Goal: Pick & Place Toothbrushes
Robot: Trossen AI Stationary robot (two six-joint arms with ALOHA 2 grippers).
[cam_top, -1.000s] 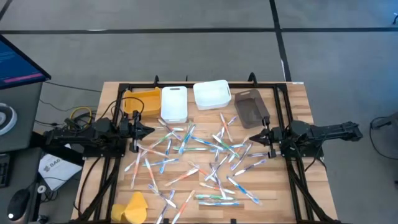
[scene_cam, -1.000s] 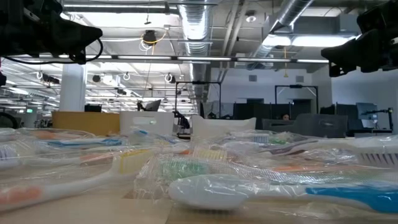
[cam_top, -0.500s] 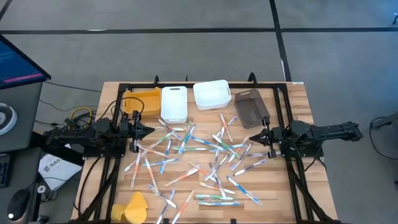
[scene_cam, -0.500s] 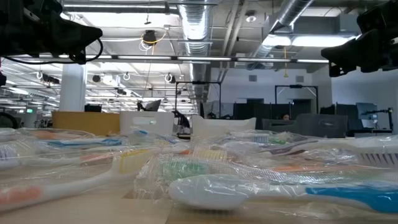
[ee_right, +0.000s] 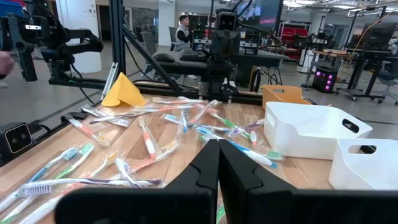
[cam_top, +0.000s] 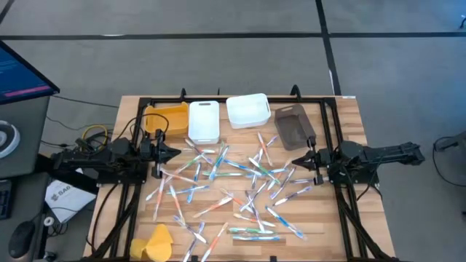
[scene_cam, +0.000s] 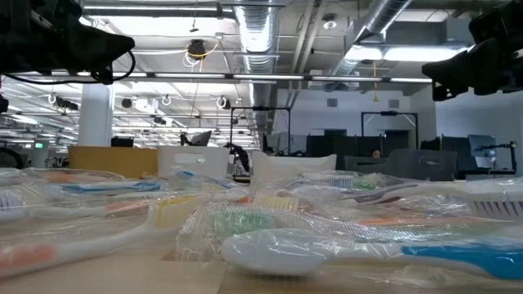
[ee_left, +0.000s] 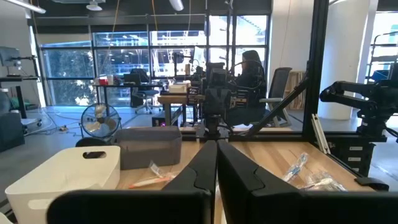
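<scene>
toothbrushes (cam_top: 233, 185): dozens, wrapped, strewn loose over mid desk (cam_top: 349, 124) betw. the two arms; many cross/overlap, so each pick prob. needs singling out. None held.
bins: orange bin (cam_top: 166, 118), two white bins (cam_top: 204, 120) (cam_top: 248, 110), brown bin (cam_top: 293, 126) in a row at far edge, just behind the pile; likely drop targets, none looks filled yet.
left gripper (cam_top: 173, 153): jaws closed, empty; parked at left edge of pile, pointing inward, above desk.
right gripper (cam_top: 298, 161): jaws closed, empty; mirrored at right edge, facing left arm.
why: both arms look like a ready/rest pose, symmetric, clear of clutter.
yellow lump (cam_top: 156, 241): near corner of desk, apart from brushes, not part of job.
stage: judged as start; nothing sorted.
</scene>
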